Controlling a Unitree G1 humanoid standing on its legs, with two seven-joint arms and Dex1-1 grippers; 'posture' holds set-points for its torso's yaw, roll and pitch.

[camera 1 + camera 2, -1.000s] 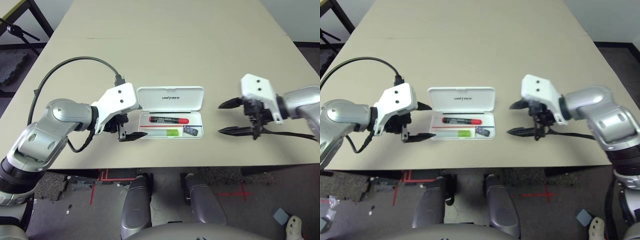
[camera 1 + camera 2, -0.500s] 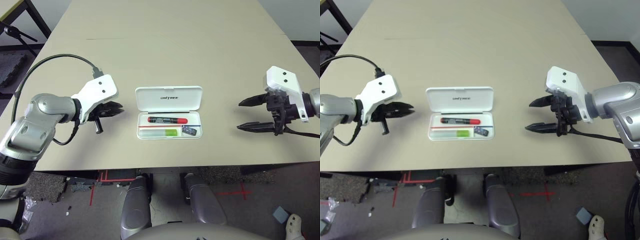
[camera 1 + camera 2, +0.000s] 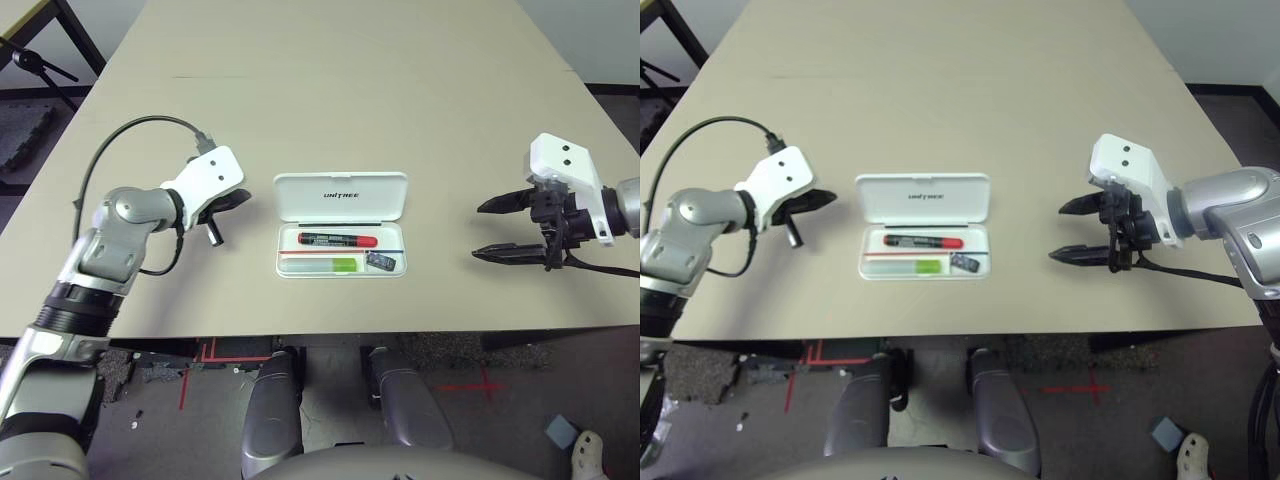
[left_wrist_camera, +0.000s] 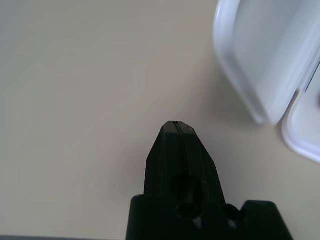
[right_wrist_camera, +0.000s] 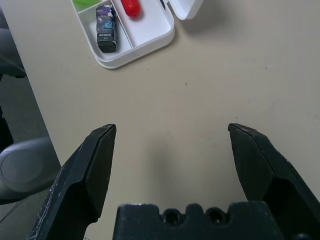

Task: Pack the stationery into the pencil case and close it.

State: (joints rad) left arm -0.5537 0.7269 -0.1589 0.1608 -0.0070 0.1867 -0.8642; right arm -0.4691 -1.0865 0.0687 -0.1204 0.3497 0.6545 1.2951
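Note:
The white pencil case (image 3: 340, 196) lies open in the middle of the table, its "UNITREE" lid flat behind the tray (image 3: 392, 272). In the tray lie a black-and-red marker pen (image 3: 337, 240), a white stick with a lime-green cap (image 3: 325, 264) and a small dark box (image 3: 381, 262). My left gripper (image 3: 237, 200) is shut and holds nothing, its tip a short way left of the lid (image 4: 265, 50). My right gripper (image 3: 497, 228) stands open over bare table well right of the case, and its wrist view shows the tray's corner (image 5: 145, 45) with the small dark box.
The beige table (image 3: 330, 90) stretches far behind the case. Its front edge runs close below the tray. A black cable (image 3: 130, 135) loops from my left wrist over the table's left side.
My left gripper has shut and left the tray's front-left corner; it now points at the lid's left end. My right gripper has drawn back to the right, still open.

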